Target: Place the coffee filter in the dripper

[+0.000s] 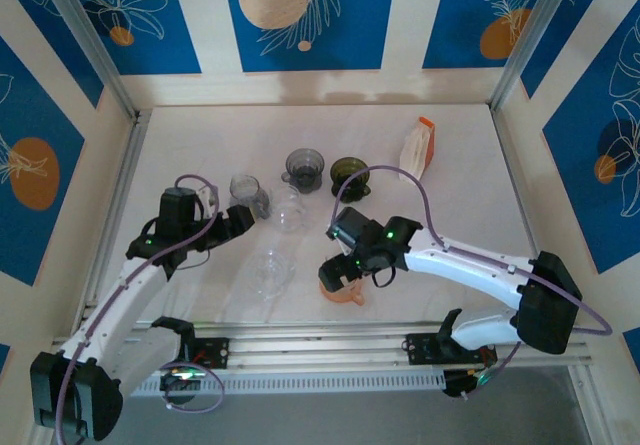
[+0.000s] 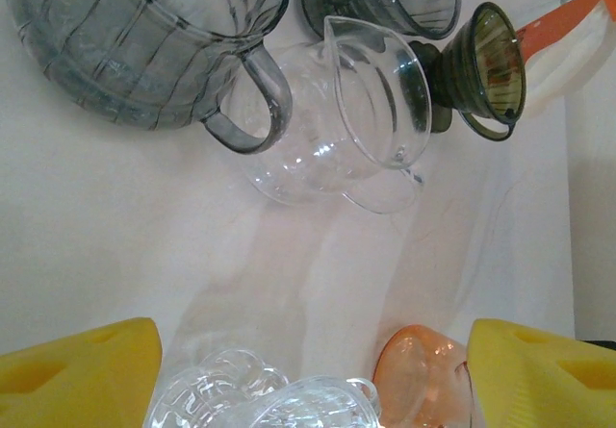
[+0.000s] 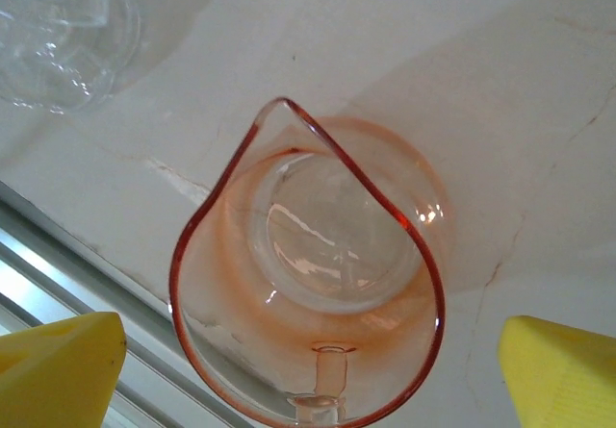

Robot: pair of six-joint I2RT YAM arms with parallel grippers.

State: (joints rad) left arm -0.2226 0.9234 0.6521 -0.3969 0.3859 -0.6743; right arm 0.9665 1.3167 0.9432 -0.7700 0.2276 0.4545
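Several glass drippers share the table (image 1: pixel 460 215) in the top view, a grey dripper (image 1: pixel 305 168) and an olive dripper (image 1: pixel 350 175) at the back, a clear dripper (image 1: pixel 270 270) and an orange jug (image 1: pixel 345 293) nearer the arms. The coffee filter looks to be in the white-and-orange filter pack (image 1: pixel 418 150), which stands at the far right just beyond the olive dripper, well apart from both arms. The right jaws hang over the orange jug and the left jaws reach toward the middle of the cluster. In the left wrist view the yellow pads (image 2: pixel 77 375) sit wide apart at the bottom corners with nothing clasped between them, so the left jaws are released; a ribbed grey vessel (image 2: pixel 144 43) lies ahead, with the filter pack's orange edge at the top right corner. In the right wrist view the pads (image 3: pixel 563 370) are likewise spread, clear of the orange rim on either side, so the right jaws are released too and hold nothing. No filter has been picked up yet (which dripper is the target is not yet clear). To do the step well, one arm should go to the pack and pinch a single filter by its upper edge, lightly enough not to crease it, while the other steadies the light dripper by its handle.
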